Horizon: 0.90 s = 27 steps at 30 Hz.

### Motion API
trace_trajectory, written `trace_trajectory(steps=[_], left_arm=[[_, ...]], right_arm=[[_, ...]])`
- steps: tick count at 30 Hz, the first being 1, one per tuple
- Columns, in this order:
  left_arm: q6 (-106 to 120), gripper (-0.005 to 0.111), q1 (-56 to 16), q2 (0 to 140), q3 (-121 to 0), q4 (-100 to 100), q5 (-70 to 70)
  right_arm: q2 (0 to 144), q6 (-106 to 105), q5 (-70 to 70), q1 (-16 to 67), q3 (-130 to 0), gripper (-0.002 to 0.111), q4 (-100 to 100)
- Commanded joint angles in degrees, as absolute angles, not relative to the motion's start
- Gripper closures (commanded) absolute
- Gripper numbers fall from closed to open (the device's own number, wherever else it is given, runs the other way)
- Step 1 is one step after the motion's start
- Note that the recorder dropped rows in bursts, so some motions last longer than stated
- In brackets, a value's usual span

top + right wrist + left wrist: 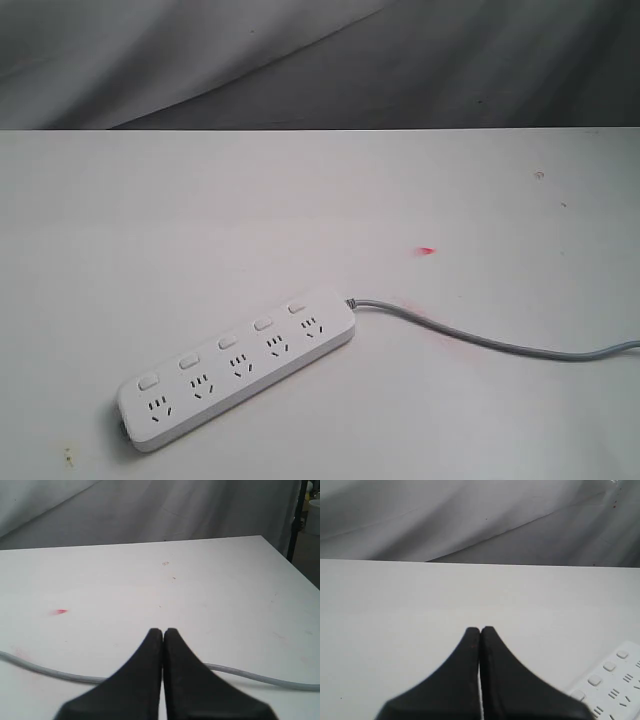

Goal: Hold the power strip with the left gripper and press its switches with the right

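On the white table (300,200), the outside view shows the power strip (235,370) lying flat and slanted, switches (227,342) up, grey cable (480,338) running off right. No gripper shows. Left wrist view: the left gripper (480,630) has its fingers (465,675) pressed together, empty, with the strip near. Right wrist view: the right gripper (163,631) is pressed together too, near the cable. The strip looks light, hard and slippery; I would pinch its long sides at one end.

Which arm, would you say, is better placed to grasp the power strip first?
Left: the left pincer has the power strip close beside it in its view; the right pincer sees only the cable.
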<state>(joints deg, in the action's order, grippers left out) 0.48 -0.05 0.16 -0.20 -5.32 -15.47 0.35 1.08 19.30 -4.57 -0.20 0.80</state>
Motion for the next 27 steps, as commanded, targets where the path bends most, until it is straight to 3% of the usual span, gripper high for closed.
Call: trace_trajectory(steps=[1, 27], left_arm=[[0.49, 0.107, -0.28, 0.0, 0.0, -5.25, -15.29], [1.54, 0.107, -0.28, 0.0, 0.0, -5.16, -14.6]], right_arm=[[0.0, 0.42, 19.06, -4.74, 0.0, 0.108, 0.62], [0.0, 0.42, 19.06, -4.74, 0.0, 0.108, 0.62]])
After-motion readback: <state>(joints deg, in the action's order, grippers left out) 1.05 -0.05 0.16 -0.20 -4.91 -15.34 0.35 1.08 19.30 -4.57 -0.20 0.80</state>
